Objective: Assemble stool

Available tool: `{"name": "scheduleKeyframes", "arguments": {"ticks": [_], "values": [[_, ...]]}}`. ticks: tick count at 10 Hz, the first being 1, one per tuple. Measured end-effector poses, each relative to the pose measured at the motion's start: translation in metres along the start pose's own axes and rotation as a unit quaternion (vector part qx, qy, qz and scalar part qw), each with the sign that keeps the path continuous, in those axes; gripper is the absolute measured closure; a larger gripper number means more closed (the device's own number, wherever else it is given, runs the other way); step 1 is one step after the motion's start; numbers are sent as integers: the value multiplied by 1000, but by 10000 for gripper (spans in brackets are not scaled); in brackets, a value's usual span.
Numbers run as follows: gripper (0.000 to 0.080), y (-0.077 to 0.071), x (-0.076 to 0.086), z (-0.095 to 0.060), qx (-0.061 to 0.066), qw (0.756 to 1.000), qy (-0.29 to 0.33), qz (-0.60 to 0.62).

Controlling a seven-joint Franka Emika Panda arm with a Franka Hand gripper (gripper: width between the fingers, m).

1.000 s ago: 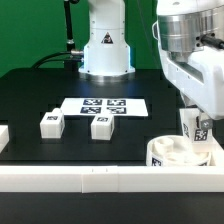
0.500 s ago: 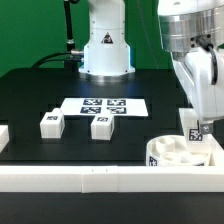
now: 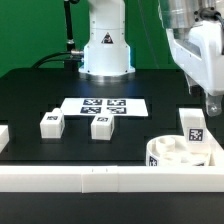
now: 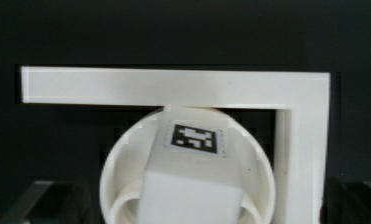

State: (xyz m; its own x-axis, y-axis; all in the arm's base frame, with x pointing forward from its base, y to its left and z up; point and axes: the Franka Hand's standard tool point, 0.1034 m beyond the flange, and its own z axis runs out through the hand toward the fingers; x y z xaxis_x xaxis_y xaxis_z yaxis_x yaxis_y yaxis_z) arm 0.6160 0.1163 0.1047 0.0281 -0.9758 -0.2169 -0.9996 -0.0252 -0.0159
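The round white stool seat (image 3: 176,155) lies in the front corner at the exterior view's right, against the white rails. One white tagged leg (image 3: 193,126) stands upright in it, free of the gripper. My gripper (image 3: 210,108) hangs above and slightly right of that leg, open and empty. In the wrist view the seat (image 4: 132,165) and the leg's tagged end (image 4: 200,138) lie straight below me; my fingers barely show there. Two more tagged legs (image 3: 52,123) (image 3: 101,125) lie loose on the black table at the left.
White border rails (image 3: 100,178) run along the front edge and form a corner (image 4: 164,85) around the seat. The marker board (image 3: 105,105) lies flat mid-table. The robot base (image 3: 105,45) stands behind it.
My gripper has let go of the leg standing in the seat and has risen straight up. The leg stays upright in the seat.
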Motion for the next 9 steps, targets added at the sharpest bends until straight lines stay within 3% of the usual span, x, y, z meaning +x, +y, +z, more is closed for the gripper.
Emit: {"name": "scheduleKeyframes", "arguments": {"ticks": [2,5,7,9], "values": [[151,0,0,0,-1,994,1,-105],[151,0,1,1,-1,967,1,-257],[151,-2,-3,-3,-19,895,22,-446],[151,-3,-11,-3,-23,849,29,-527]]}}
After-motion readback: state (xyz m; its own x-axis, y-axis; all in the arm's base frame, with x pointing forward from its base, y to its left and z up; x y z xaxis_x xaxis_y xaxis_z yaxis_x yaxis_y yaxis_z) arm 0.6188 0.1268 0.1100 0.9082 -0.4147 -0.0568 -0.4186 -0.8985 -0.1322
